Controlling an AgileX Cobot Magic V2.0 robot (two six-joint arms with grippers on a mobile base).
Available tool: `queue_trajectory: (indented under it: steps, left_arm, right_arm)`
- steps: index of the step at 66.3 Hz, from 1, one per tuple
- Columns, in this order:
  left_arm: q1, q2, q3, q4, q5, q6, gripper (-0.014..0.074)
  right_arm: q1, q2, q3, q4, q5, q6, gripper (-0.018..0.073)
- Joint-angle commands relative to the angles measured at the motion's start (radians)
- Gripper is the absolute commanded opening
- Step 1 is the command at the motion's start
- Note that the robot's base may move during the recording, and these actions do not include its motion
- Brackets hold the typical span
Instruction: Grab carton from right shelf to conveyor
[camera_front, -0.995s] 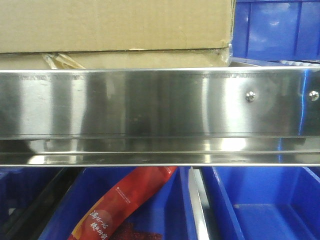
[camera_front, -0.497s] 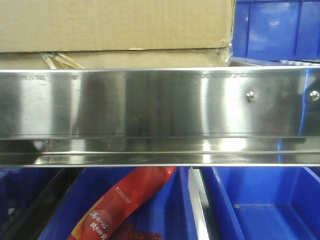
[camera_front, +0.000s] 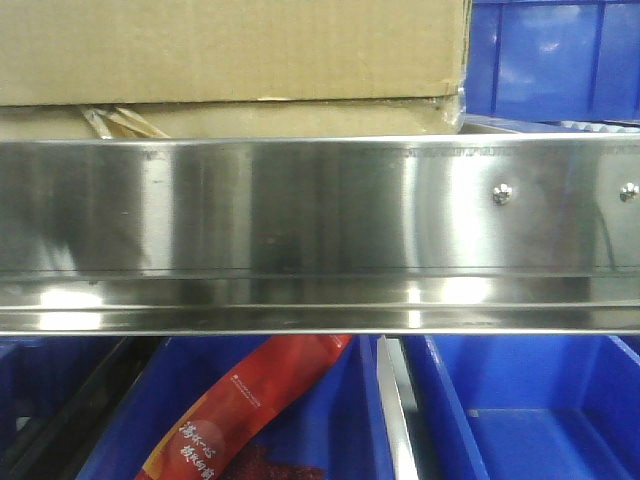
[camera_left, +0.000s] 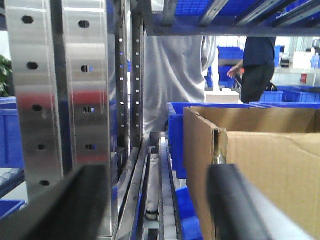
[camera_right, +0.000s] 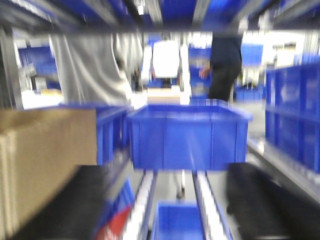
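Note:
The brown carton (camera_front: 230, 50) rests on the right shelf, whose shiny steel front rail (camera_front: 300, 210) fills the front view. In the left wrist view the carton (camera_left: 270, 170) stands at the right, its left face just beyond my right finger. My left gripper (camera_left: 159, 172) is open, with only the roller track between its dark fingers. The right wrist view is blurred; the carton (camera_right: 45, 155) shows at the left there. My right gripper (camera_right: 167, 170) is open and empty, to the right of the carton. The conveyor is out of view.
A perforated steel upright (camera_left: 60, 90) stands close on the left. Blue bins sit beside the carton (camera_front: 555, 60), ahead of the right gripper (camera_right: 187, 137) and under the shelf (camera_front: 520, 410). A red packet (camera_front: 250, 400) lies in a lower bin. People (camera_left: 257, 65) stand behind the rack.
The front view is nearly the same; only the reflections on the steel rail have shifted slightly. The carton has not moved.

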Motion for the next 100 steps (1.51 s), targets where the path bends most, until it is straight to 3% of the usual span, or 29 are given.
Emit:
queue_trajectory:
  steps: [1,8,29,40,52,62,78,100]
  left_arm:
    - [-0.002,0.039,-0.027,0.002,0.013,0.0,0.0404]
    - [-0.016,0.102,-0.084,0.002,0.058,0.0,0.0403]
    - [-0.199,0.459,-0.412,0.002,0.311,0.0,0.0403]
    - [-0.219,0.682,-0.623,0.002,0.427,0.0,0.0403]
    - [-0.219,0.928,-0.905,0.022,0.559,-0.067,0.0402]
    - [-0.219,1.108,-1.144,0.112,0.71,-0.151,0.0402]
    - [-0.217,1.353,-1.398,0.123,0.846,-0.161,0.0402]
    - [-0.199,1.536,-1.436,0.123,0.845,-0.163,0.0402]
  right_arm:
    - [0.008,0.043,-0.016,0.003,0.003,-0.004,0.0514]
    - [0.044,0.084,-0.068,0.003,0.025,-0.004,0.0529]
    - [0.269,0.399,-0.404,0.021,0.226,-0.004,0.0529]
    - [0.352,0.635,-0.662,0.021,0.387,-0.004,0.0527]
    - [0.356,0.916,-1.015,-0.014,0.681,0.084,0.0527]
    - [0.356,1.131,-1.32,-0.1,0.907,0.162,0.0527]
    - [0.356,1.402,-1.637,-0.1,0.913,0.162,0.0527]
    - [0.356,1.596,-1.684,-0.078,0.913,0.165,0.0527]
